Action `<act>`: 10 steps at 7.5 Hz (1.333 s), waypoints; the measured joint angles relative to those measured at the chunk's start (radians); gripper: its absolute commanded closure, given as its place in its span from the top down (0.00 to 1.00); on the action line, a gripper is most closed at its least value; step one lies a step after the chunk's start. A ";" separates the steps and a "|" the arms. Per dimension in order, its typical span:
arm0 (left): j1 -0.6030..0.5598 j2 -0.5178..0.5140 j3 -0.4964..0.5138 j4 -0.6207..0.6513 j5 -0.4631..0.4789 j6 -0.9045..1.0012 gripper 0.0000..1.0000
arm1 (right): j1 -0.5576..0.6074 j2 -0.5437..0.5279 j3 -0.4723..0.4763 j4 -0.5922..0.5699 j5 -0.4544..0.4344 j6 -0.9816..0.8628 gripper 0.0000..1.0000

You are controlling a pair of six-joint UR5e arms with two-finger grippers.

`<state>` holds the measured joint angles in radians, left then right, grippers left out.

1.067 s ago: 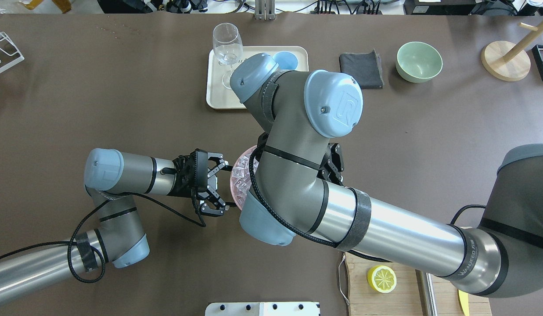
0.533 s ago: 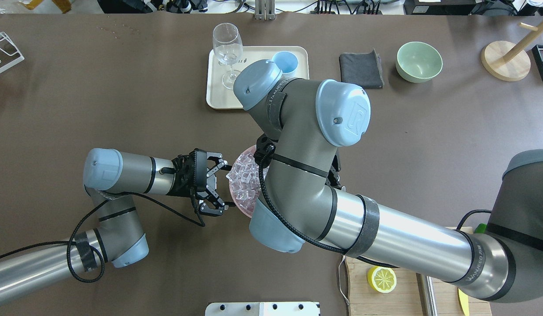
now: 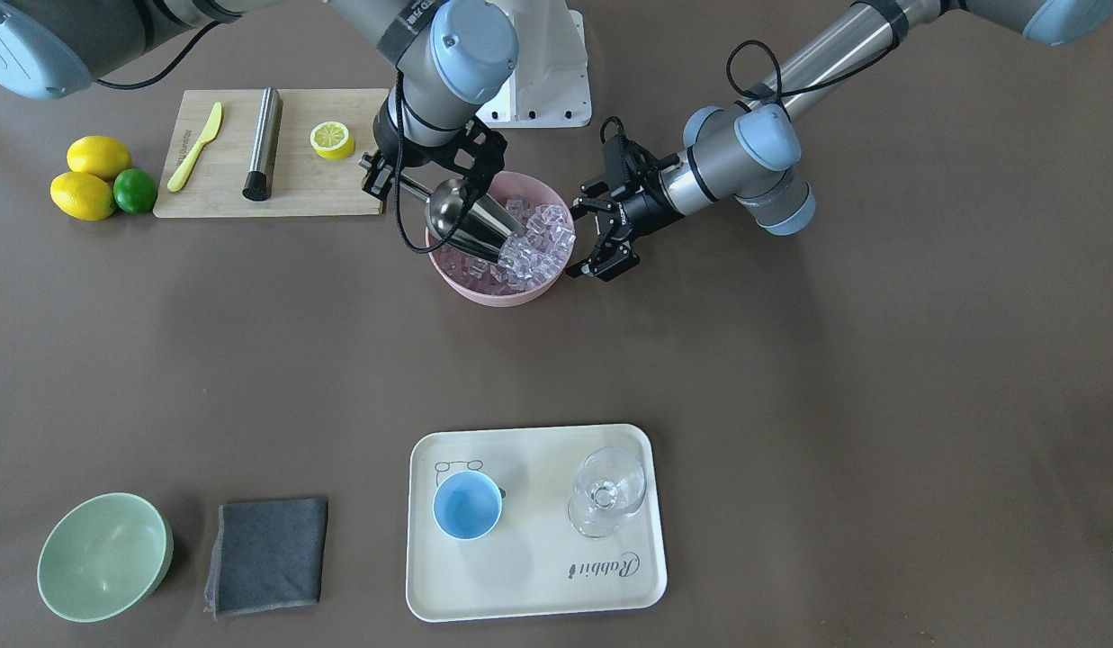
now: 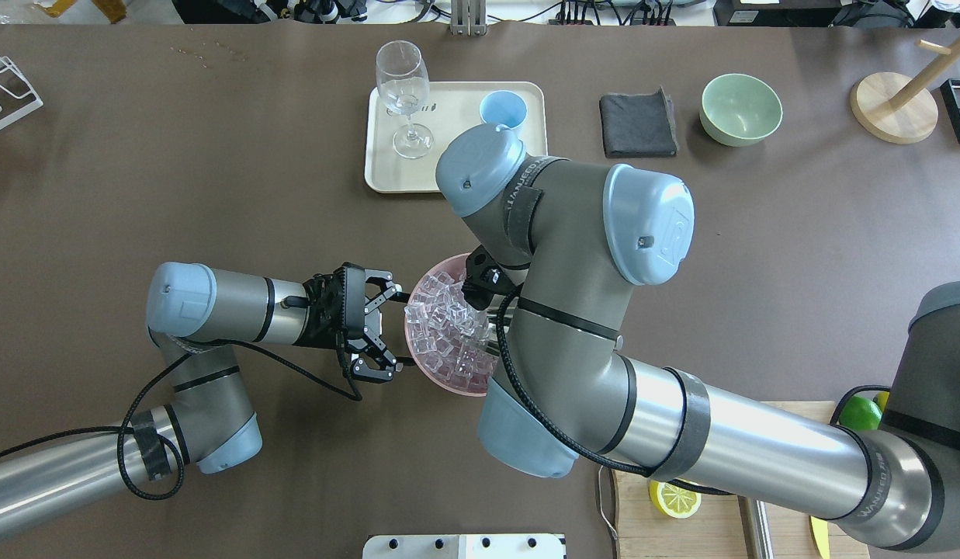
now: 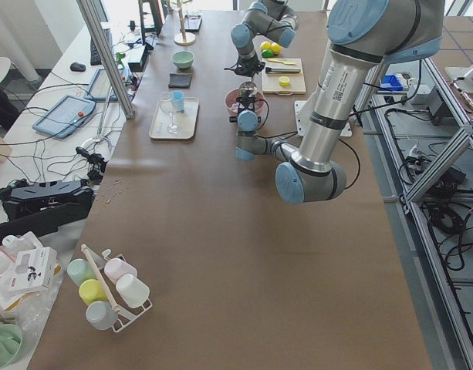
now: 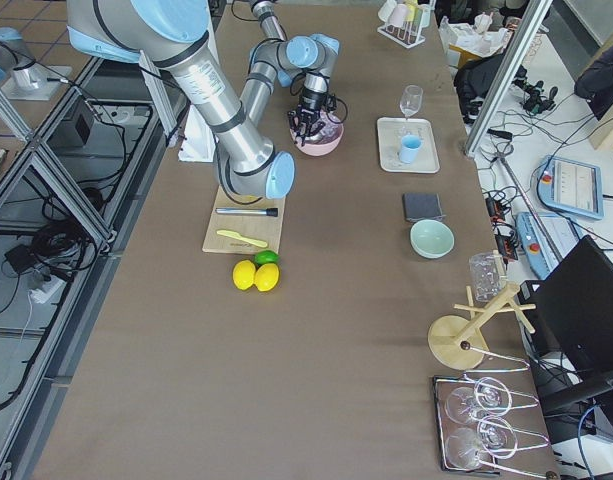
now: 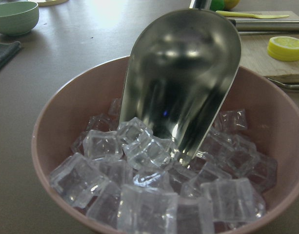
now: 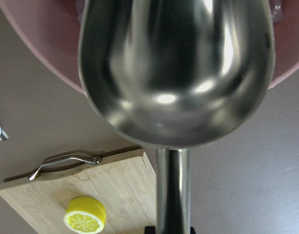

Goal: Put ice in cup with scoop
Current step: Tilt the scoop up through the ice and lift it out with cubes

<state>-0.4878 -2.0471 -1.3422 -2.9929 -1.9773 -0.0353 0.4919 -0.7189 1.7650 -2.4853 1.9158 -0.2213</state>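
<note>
Surface: brown surface, with a pink bowl close to the robot and a tray at 6 o'clock from it in the front-facing view.
Change: over the last second the right arm has swung partly off the bowl toward 4 o'clock in the overhead view. The ice and the cup, half hidden before, now show plainly. The left arm has not moved.
Scoop: the scoop slants steeply into the bowl from 10 o'clock in the front-facing view. Its lip is buried among the cubes and its trough is bare.
Ice: all of it lies in the bowl, heaped toward the 3 o'clock side. No cube shows in the scoop.
Right end effector: the right end effector is clamped on the scoop's handle, at the bowl's 10 o'clock.
Left end effector: the left end effector has its fingers spread wide at the bowl's 3 o'clock, tips just beside the outer wall. I cannot tell whether they touch it.
Cup: it stands upright and empty on the tray, well apart from the bowl.
Meaning: the swing looks like the start of the dig, so the task is early, with nothing loaded or carried yet. The next move likely calls for pushing the lip under the heap, then levelling the trough so the cubes stay in for the trip to 6 o'clock.
Risk: slick cubes may skate away from the lip, or the bowl may slide if it is not braced.
</note>
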 measured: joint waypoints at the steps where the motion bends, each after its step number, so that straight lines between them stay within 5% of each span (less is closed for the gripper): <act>1: -0.001 0.001 0.000 0.000 0.000 0.000 0.96 | -0.008 -0.013 0.009 0.029 -0.016 0.003 0.00; 10: -0.015 0.006 0.000 0.002 -0.003 0.000 0.96 | -0.022 -0.059 0.091 0.107 -0.059 0.005 0.00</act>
<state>-0.5029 -2.0407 -1.3422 -2.9904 -1.9808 -0.0353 0.4694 -0.7774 1.8556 -2.3785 1.8571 -0.2168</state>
